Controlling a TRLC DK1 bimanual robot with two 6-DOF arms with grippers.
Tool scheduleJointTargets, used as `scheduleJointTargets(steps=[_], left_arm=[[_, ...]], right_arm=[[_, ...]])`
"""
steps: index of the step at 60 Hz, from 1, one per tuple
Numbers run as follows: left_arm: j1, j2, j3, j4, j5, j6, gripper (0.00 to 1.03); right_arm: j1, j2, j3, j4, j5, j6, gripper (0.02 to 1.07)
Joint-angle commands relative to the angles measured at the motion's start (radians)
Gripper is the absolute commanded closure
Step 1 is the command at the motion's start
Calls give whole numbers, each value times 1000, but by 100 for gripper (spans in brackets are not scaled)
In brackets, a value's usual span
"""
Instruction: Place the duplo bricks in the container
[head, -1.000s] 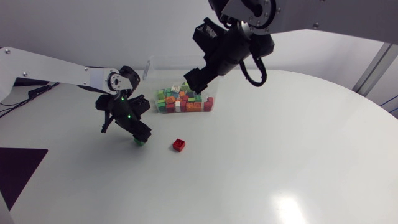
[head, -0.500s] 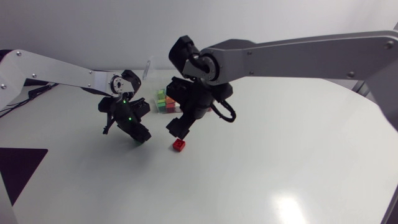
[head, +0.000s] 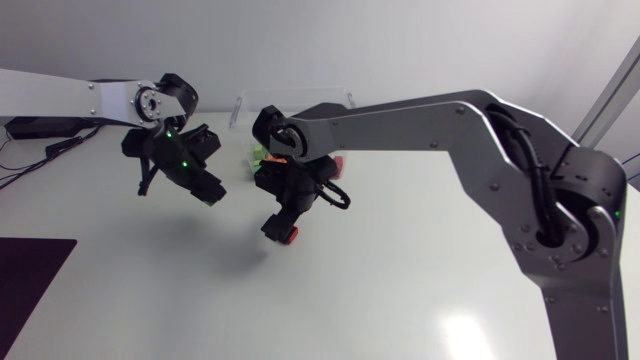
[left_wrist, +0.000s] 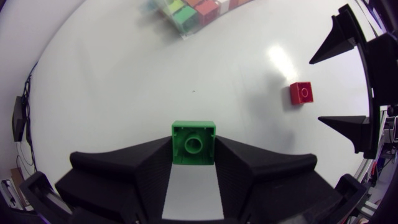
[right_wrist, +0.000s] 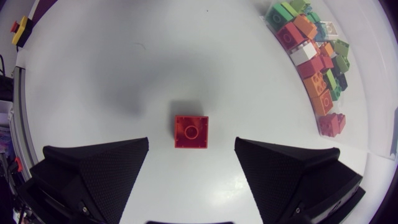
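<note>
My left gripper (head: 207, 191) is shut on a green duplo brick (left_wrist: 193, 143) and holds it above the table, left of the container. The brick sits squarely between the left gripper's (left_wrist: 193, 158) two black fingers. My right gripper (head: 279, 228) hangs open just over a red brick (head: 291, 236). In the right wrist view the red brick (right_wrist: 191, 131) lies on the table between and just ahead of the spread fingertips (right_wrist: 140, 149), untouched. The clear container (head: 243, 105) behind the right arm holds several coloured bricks (right_wrist: 311, 50).
The long right arm (head: 430, 115) crosses from the right edge over the container, hiding most of it from above. From the left wrist, the right gripper's fingers (left_wrist: 341, 121) flank the red brick (left_wrist: 301, 93). White table spreads in front and to the right.
The left gripper closed on the green brick and lifted it up and to the left. The right arm swung from above the container down to the red brick.
</note>
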Motion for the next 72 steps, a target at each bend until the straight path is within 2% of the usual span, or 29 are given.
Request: scheduleJointTargets(steps=[1,5,8,26,39,46,62,72], left_arm=[[13,-49,9,-12,-2,-11,67],[22,-84,12,-10,8,-13,67],[25,-110,14,-10,18,-14,67],[33,-222,43,5,46,-28,67],[36,-250,63,25,75,-45,67],[34,-256,70,33,78,-50,67],[25,-276,86,134,120,-93,67],[8,-271,112,211,152,-137,67]], right_arm=[[2,61,61,-42,-5,-30,7],[-1,91,103,-73,-16,-37,8],[-3,113,132,-96,-24,-42,13],[-1,206,245,-177,-22,-46,23],[-4,257,284,-201,-24,-48,46],[-4,262,284,-201,-24,-53,68],[-6,185,227,-223,-15,-46,73],[-18,50,130,-232,2,-39,73]])
